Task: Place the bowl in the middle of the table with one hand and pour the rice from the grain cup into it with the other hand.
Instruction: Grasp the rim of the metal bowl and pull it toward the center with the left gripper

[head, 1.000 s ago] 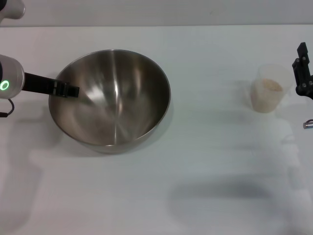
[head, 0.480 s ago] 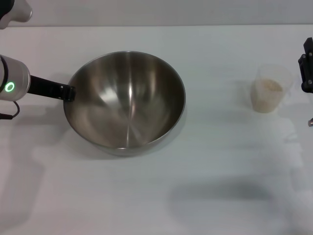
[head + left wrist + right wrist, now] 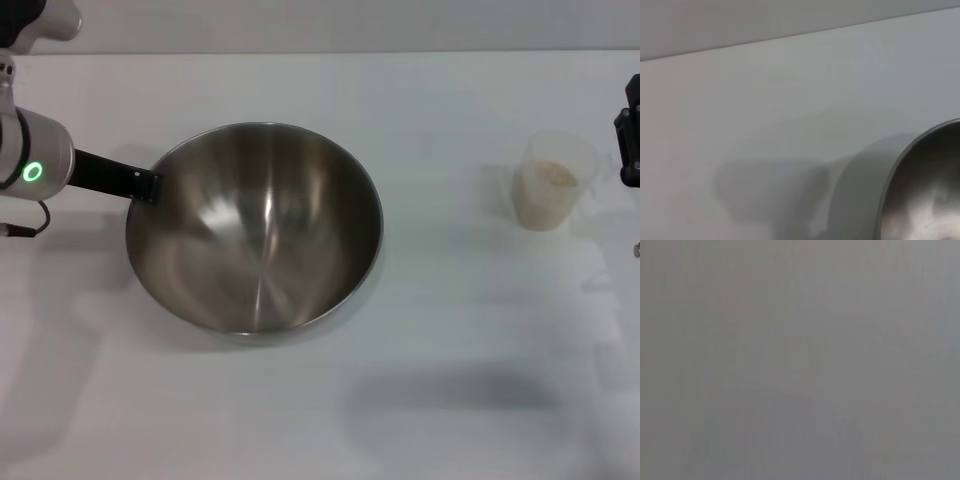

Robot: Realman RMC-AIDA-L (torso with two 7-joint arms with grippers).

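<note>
Bowl [image 3: 255, 228] dragged rightward and nearer by left pincer [image 3: 148, 186]; right pincer [image 3: 630, 145] withdrawn toward view edge.

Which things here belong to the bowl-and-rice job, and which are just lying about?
Part of the job:
bowl, held at its rim by the left gripper
cup with rice
right gripper, beside the cup
table

Lying about:
nothing visible
</note>
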